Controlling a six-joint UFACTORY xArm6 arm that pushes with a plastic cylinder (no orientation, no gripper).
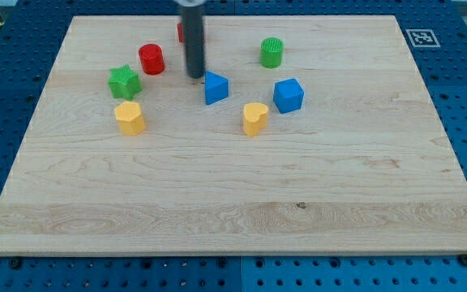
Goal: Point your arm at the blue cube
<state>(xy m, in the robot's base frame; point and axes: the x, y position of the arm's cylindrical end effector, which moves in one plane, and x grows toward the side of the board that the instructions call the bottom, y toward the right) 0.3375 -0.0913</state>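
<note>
The blue cube (289, 95) sits on the wooden board (233, 195), right of centre in the upper half. My tip (195, 76) comes down from the view's top edge and rests just left of and above a blue wedge-shaped block (215, 88). The tip is well to the left of the blue cube, with the blue wedge between them. A red block (181, 32) is mostly hidden behind the rod.
A red cylinder (152, 59) and a green star (124, 82) lie left of the tip. A yellow block (129, 118) lies below the star. A yellow heart-like block (254, 118) lies left of and below the blue cube. A green cylinder (272, 53) is above the cube.
</note>
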